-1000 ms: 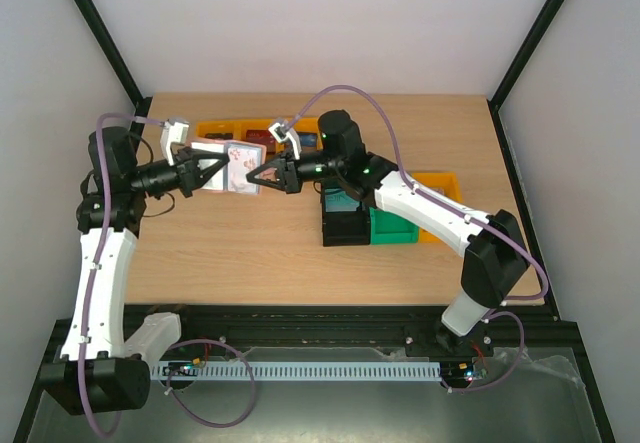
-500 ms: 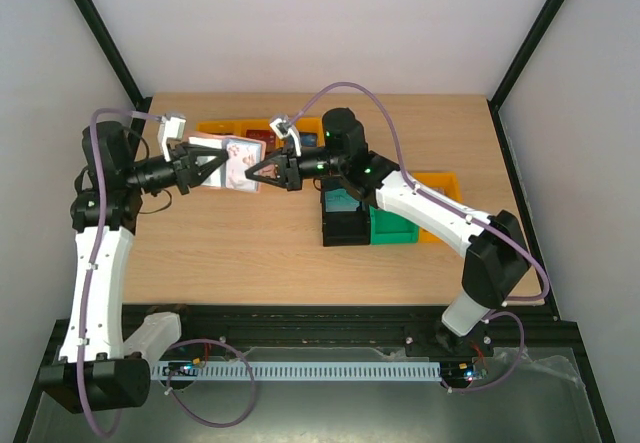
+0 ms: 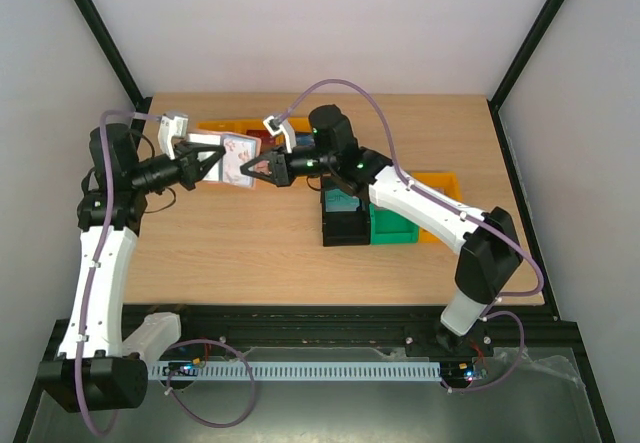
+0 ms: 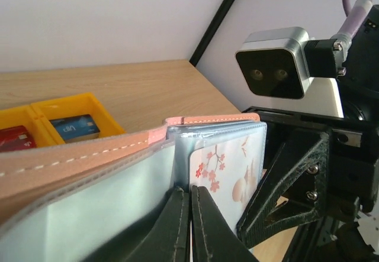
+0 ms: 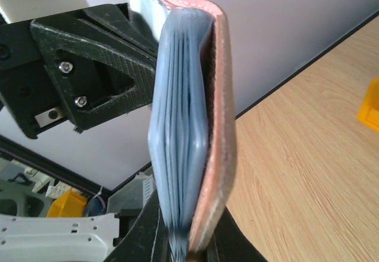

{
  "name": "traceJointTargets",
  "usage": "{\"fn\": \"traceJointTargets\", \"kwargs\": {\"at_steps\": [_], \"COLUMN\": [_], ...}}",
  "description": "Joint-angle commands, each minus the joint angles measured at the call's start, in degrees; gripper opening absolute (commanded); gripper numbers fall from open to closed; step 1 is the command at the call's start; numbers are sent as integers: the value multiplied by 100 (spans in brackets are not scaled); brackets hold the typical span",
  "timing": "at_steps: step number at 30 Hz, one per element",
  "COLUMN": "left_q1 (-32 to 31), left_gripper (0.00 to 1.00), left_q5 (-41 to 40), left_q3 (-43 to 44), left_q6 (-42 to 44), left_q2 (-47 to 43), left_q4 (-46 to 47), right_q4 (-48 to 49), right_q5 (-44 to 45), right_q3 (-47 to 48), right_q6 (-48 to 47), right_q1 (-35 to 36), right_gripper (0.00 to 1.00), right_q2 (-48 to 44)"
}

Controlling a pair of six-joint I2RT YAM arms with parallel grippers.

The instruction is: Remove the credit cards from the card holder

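Observation:
The card holder [image 3: 232,158] hangs in the air over the back left of the table, between my two grippers. Its pinkish cover [image 4: 89,155] and pale blue sleeves [image 5: 177,126] are fanned open. My left gripper [image 3: 214,161] comes from the left. Its fingers [image 4: 190,200] are shut on the thin edge of a white credit card [image 4: 231,167] with red blossoms, still in its clear sleeve. My right gripper [image 3: 250,169] comes from the right and is shut [image 5: 186,241] on the holder's sleeve stack and cover [image 5: 216,126].
Yellow bins [image 3: 215,128] sit at the back under the holder, with a blue card [image 4: 71,127] and a red one [image 4: 12,138] inside. A black bin [image 3: 345,225], a green bin [image 3: 395,228] and another yellow bin [image 3: 442,188] stand to the right.
The card holder and both grippers have drifted slightly toward the back of the table. The right arm has reached a little further left. Both grips have held.

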Motion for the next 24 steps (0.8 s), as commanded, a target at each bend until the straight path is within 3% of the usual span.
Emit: {"fn": "traceJointTargets", "kwargs": {"at_steps": [1,11,14,24], "left_q1": [-351,102,129,220], "left_gripper": [2,2,2,2], "left_q5": [1207,707,575,585], "left_q3": [-155,-50,4,128], "left_q6": [-135,-200,-210,126], "left_q2": [-24,-41,-16,-71], "left_q4": [-357,-349,-350,-642], "right_q4": [685,705,640,208], "right_q5": [865,372,241,99], "right_q3": [618,18,-118,-131], "right_q6": [163,-40,-221,-609], "right_q1": [270,-123,-135,-310], "right_gripper": [2,7,2,2], "right_q2": [225,-233,-414,-778]}}
